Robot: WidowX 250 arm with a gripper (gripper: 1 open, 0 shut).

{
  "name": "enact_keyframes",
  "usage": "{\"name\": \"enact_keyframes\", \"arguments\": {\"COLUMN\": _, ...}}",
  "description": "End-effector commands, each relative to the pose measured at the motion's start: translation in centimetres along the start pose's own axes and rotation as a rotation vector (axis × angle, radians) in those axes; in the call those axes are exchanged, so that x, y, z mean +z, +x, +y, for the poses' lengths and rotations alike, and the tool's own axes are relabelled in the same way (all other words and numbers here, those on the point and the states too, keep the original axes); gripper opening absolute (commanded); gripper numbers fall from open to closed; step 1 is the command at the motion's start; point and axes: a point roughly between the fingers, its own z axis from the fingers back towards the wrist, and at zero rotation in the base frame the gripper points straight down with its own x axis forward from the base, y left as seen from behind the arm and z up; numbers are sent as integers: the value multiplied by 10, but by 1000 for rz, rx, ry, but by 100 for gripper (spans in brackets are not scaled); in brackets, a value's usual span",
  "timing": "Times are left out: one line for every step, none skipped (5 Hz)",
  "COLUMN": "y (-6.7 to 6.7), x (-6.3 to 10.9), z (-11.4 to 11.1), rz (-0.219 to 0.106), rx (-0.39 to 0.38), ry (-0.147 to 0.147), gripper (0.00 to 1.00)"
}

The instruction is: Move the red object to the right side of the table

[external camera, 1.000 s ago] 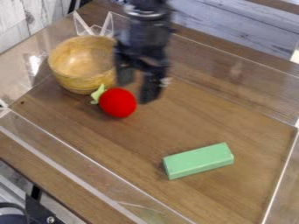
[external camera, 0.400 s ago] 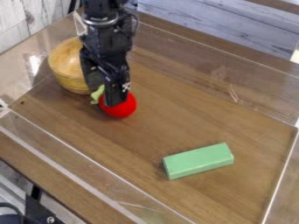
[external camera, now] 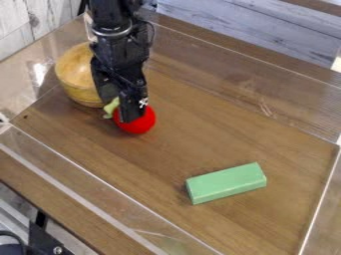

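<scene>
The red object (external camera: 136,122), a small red ball-shaped toy fruit with a green stem, lies on the dark wood table (external camera: 226,129) left of centre, beside a wooden bowl. My gripper (external camera: 123,104) points straight down over it, open, its black fingers (external camera: 138,99) straddling the fruit's upper left side and hiding part of it. The fruit rests on the table and I cannot tell whether the fingers touch it.
A wooden bowl (external camera: 78,72) stands at the back left, right behind the gripper. A green rectangular block (external camera: 225,183) lies at the front right. Low clear plastic walls (external camera: 80,204) edge the tabletop.
The gripper has moved left and down from beside the fruit's right to stand over it. It stays open. The fruit, bowl and block have not moved.
</scene>
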Motion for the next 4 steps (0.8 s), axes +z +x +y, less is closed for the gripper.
{"name": "enact_keyframes", "arguments": {"y": 5, "x": 8, "z": 7, "rz": -61, "rx": 4, "ry": 40, "gripper": 100}}
{"name": "enact_keyframes", "arguments": {"y": 5, "x": 6, "z": 8, "rz": -74, "rx": 3, "ry": 46, "gripper": 100}}
{"name": "enact_keyframes", "arguments": {"y": 5, "x": 5, "z": 9, "rz": -81, "rx": -1, "ry": 52, "gripper": 100}}
{"name": "enact_keyframes", "arguments": {"y": 5, "x": 4, "z": 9, "rz": -86, "rx": -1, "ry": 53, "gripper": 100}}
